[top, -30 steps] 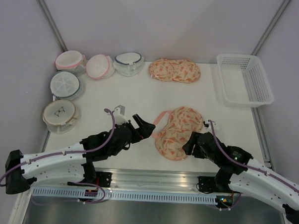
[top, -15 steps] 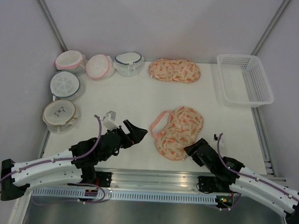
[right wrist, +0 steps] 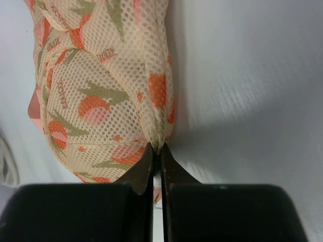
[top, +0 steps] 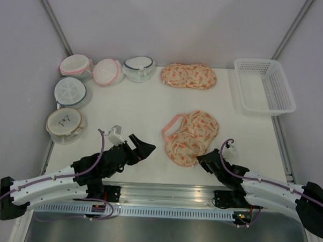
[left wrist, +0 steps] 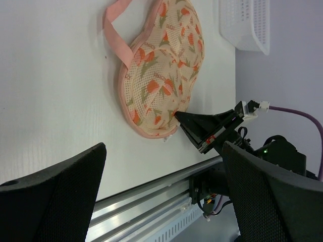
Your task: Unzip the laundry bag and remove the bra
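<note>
Peach mesh laundry bag with orange flower print and pink trim lies flat on the white surface, centre-right, near the front edge, between the two arms. Its pink loop strap sticks out on the left side. The right gripper is low at the bag's near right edge. In the right wrist view its jaws are pinched together right on the seam fold of the laundry bag, fabric drawn into the tips of the right gripper. A small white bit shows between the jaws, and what it is cannot be told. The left wrist view shows the same: black tip of the right gripper touching the rim of the laundry bag. The left gripper sits left of the bag, apart from it, jaws spread wide with nothing in them, both black fingers framing the left wrist view. Far side of the surface: a second peach printed two-lobed bag, untouched. A white plastic slatted basket is at the far right corner. Five round domed mesh bags are grouped at the far left, with pink, grey and tan rims.
</note>
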`<control>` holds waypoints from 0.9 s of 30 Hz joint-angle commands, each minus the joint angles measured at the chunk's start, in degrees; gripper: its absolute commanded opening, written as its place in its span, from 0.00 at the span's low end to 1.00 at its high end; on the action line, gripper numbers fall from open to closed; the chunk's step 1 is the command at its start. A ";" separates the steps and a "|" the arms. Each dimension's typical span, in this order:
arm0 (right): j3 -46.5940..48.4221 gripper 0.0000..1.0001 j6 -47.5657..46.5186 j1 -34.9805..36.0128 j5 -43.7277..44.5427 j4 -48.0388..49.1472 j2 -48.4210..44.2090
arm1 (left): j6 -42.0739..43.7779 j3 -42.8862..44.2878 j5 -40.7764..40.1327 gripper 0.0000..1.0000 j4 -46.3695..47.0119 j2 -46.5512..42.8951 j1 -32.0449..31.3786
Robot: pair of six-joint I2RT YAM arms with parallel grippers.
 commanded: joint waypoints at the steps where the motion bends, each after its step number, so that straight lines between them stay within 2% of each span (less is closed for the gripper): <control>1: 7.51 0.00 -9.17 -0.26 6.13 -13.74 -2.24 | -1.91 -0.95 1.20 0.99 -1.21 -1.81 -0.19; 3: 14.47 0.00 -18.22 -0.26 13.48 -23.38 -2.69 | -2.26 -1.22 1.20 1.00 -1.30 -2.16 -0.19; 5: 26.59 0.01 -27.24 -0.26 17.73 -28.77 -0.24 | -2.53 -1.48 1.20 1.00 -1.38 -2.34 -0.19; 6: 30.89 0.00 -29.91 -0.17 21.06 -33.85 4.03 | -2.70 -1.48 1.02 1.00 -1.38 -2.26 -0.19; 7: 39.12 0.01 -33.42 -0.26 22.75 -35.90 6.51 | -2.88 -1.48 0.93 1.00 -1.30 -2.08 -0.19; 10: 53.02 0.01 -44.32 0.70 29.96 -42.77 18.20 | -2.97 -1.13 0.85 1.00 -1.38 -1.99 -0.19; 13: 63.24 0.00 -53.97 2.98 35.40 -48.48 30.68 | -3.14 -0.95 0.58 1.00 -2.26 -2.69 -0.19; 15: 66.78 0.00 -58.65 4.83 36.12 -51.29 39.09 | -3.58 -0.78 -0.03 1.00 -3.57 -4.18 -0.19; 18: 66.02 0.01 -65.08 9.05 34.82 -50.44 47.48 | -5.07 -0.87 -1.26 1.00 -6.82 -7.08 -0.19; 21: 63.29 0.00 -71.41 13.26 28.93 -44.91 52.13 | -7.44 -1.39 -2.75 1.00 -9.81 -10.50 -0.19; 27: 58.29 0.01 -73.44 21.08 26.63 -41.47 55.41 | -11.22 -1.39 -5.48 0.99 -18.42 -18.93 -0.19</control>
